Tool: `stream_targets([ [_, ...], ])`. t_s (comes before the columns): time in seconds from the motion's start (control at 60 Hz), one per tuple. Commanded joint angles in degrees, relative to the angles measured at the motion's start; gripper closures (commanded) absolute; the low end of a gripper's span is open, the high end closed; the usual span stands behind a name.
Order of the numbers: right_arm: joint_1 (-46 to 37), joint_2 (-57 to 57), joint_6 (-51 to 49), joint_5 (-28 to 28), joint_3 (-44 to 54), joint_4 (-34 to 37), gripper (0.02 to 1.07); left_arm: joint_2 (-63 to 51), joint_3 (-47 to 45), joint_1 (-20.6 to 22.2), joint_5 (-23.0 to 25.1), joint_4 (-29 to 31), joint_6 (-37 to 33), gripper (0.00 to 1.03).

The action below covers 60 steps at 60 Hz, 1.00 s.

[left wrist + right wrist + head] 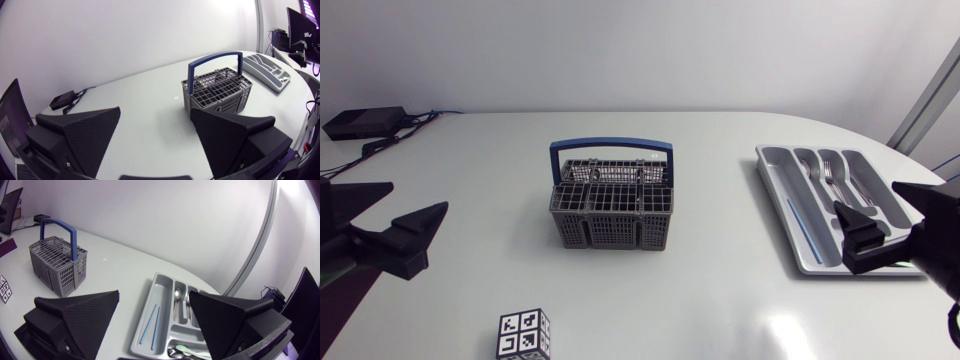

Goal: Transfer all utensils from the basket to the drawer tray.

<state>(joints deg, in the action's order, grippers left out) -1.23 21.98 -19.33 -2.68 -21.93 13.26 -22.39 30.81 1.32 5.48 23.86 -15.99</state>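
Observation:
The grey mesh basket (pixel 610 205) with a blue handle stands mid-table; no utensil shows above its grid. It also shows ahead of each gripper, as the basket (pixel 220 92) and the basket (pixel 57 265). The grey drawer tray (pixel 775 190) lies at the right and holds two thin blue sticks (pixel 800 225) and forks (pixel 830 175). My left gripper (pixel 418 196) hangs open and empty at the left edge, far from the basket. My right gripper (pixel 865 195) is open and empty over the tray's near part. In its wrist view the tray (pixel 145 307), blue sticks (pixel 150 325) and a spoon (pixel 177 300) lie below the gripper (pixel 154 294).
A cube with black-and-white markers (pixel 524 335) sits near the front edge, left of centre. A black box with cables (pixel 365 122) lies at the back left corner. Bare white tabletop surrounds the basket.

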Motion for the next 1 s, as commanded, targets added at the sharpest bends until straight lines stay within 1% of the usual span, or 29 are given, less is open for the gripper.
stream_targets([
  [0.0,0.03,-2.48,3.73,0.7,3.21,-1.8,0.06,1.87,-3.44,-0.56,-0.75,-1.98,-1.33,0.05],
  [0.633,1.22,-21.75,19.15,2.65,21.72,-13.12,0.06,16.28,-22.66,-1.1,-4.07,-17.34,10.83,0.05],
  [0.917,1.23,-21.98,19.33,2.68,21.93,-13.26,0.06,22.39,-30.81,-1.32,-5.48,-23.86,15.99,0.05],
  [0.983,1.23,-21.98,19.33,2.68,21.93,-13.26,0.06,22.39,-30.81,-1.32,-5.48,-23.86,15.99,0.05],
])
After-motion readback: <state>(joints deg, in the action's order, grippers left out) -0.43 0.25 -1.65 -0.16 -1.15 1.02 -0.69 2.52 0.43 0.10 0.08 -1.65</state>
